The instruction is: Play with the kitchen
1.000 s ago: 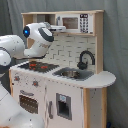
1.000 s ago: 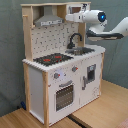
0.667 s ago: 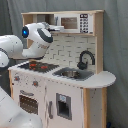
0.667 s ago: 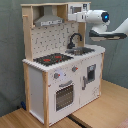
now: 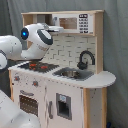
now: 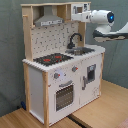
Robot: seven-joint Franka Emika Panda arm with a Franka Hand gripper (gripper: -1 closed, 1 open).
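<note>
In the first exterior view, one toy kitchen point(image 5: 60, 75) stood in the middle of the frame against a grey backdrop. One white robot arm point(image 5: 35, 41) reached in from the first exterior view's left, its wrist raised to the top shelf beside the one microwave point(image 5: 75, 23). The tool was hidden behind the arm's head, so whether its fingers were apart or together could not be told. Below sat one hob point(image 5: 34, 65) with red rings, one sink point(image 5: 72, 73), one black faucet point(image 5: 86, 59), and one oven door point(image 5: 29, 104) on the front.

The risk, as a judgement: the wrist was close under the top shelf, so a careless swing could have knocked the microwave or levered the light cabinet backward.

In the second exterior view, the same kitchen point(image 6: 60, 65) stood on a wooden floor point(image 6: 100, 107), filling the centre. The arm point(image 6: 102, 17) came in from the second exterior view's right, at shelf height, its front end meeting the microwave point(image 6: 80, 8). The tool was again too indistinct to judge. One grey hood point(image 6: 48, 21) hung above the one hob point(image 6: 51, 59); one faucet point(image 6: 75, 39) curved over the one sink point(image 6: 80, 51); one oven door point(image 6: 65, 95) faced forward.

A descent from here could have struck the faucet, which stood almost under the arm.
</note>
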